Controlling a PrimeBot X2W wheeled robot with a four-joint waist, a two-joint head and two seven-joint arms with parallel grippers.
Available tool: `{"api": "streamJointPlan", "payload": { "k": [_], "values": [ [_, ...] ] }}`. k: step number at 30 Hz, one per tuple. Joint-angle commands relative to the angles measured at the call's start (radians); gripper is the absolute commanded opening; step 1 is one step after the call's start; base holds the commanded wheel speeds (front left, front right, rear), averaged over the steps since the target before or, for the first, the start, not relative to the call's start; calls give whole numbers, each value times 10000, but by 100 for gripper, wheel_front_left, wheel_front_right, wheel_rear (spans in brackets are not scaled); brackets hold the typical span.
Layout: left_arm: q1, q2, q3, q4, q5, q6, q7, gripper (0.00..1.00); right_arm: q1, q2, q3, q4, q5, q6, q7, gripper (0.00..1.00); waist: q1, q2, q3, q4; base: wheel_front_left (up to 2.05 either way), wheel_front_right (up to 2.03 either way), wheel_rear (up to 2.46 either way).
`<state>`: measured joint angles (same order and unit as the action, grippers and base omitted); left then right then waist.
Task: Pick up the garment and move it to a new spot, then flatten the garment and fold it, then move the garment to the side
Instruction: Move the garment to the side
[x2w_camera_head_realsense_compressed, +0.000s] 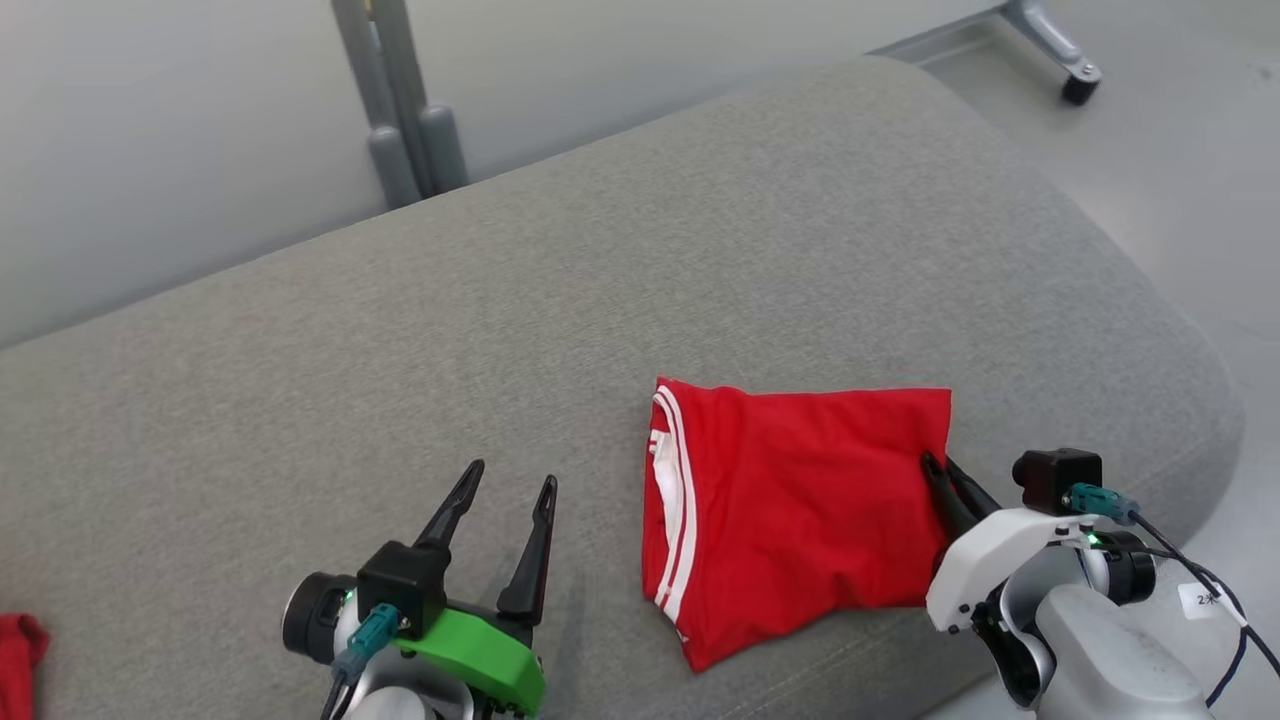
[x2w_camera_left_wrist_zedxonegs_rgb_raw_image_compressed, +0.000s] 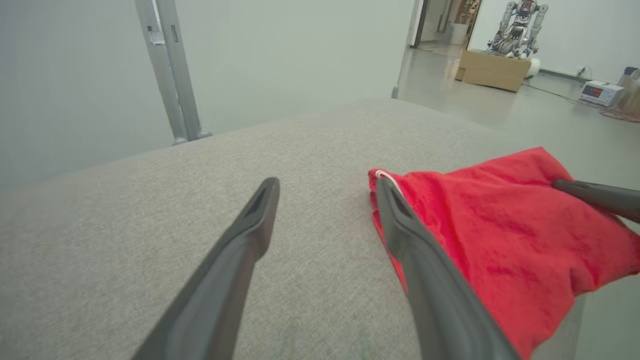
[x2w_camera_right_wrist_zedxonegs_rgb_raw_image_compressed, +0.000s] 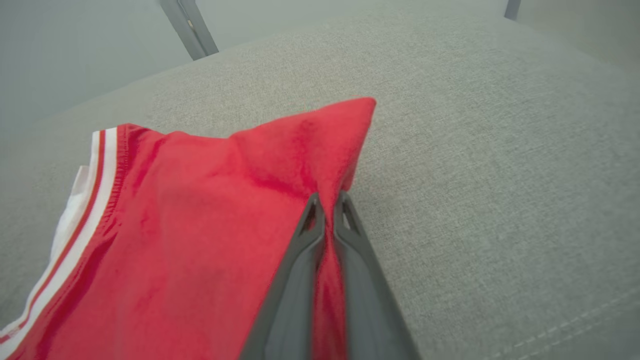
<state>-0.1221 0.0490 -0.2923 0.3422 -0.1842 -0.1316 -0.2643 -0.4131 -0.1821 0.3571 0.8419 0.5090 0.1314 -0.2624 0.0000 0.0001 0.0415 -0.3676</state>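
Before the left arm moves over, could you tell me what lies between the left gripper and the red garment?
Nothing: the head view shows bare grey cushion between the open left gripper and the red garment.

My head camera is looking down on the grey cushion (x2w_camera_head_realsense_compressed: 500, 300). My left wrist camera is skimming low across it toward the room. My right wrist camera is hugging the red garment (x2w_camera_right_wrist_zedxonegs_rgb_raw_image_compressed: 175, 225), which all three are sharing.

The left fingers (x2w_camera_left_wrist_zedxonegs_rgb_raw_image_compressed: 227, 270) are spread wide apart and point forward. The right fingers (x2w_camera_right_wrist_zedxonegs_rgb_raw_image_compressed: 295, 280) squeeze tight on the garment (x2w_camera_right_wrist_zedxonegs_rgb_raw_image_compressed: 200, 225).
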Motion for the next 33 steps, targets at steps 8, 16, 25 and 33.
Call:
{"api": "streamJointPlan", "payload": {
  "k": [8,16,25,33],
  "values": [
    [-433,45,-559,-269,235,20,6,100,225,-34,-218,-236,103,-16,-26,0,0,-1,565,-1162,0,0,0],
    [-891,121,-1197,-553,379,20,6,100,-430,-379,-229,-711,-285,-16,-26,0,0,-1,1512,-110,0,0,0],
    [-1937,190,-1761,-1057,576,20,6,100,-2838,-1354,-1154,-687,-1010,-16,-26,0,0,-1,3408,1569,0,0,0],
    [-2564,228,-2244,-1445,728,20,6,100,-4807,-2528,-2483,779,-1912,-16,-26,0,0,-1,4456,2574,0,0,0]
  ]
}}
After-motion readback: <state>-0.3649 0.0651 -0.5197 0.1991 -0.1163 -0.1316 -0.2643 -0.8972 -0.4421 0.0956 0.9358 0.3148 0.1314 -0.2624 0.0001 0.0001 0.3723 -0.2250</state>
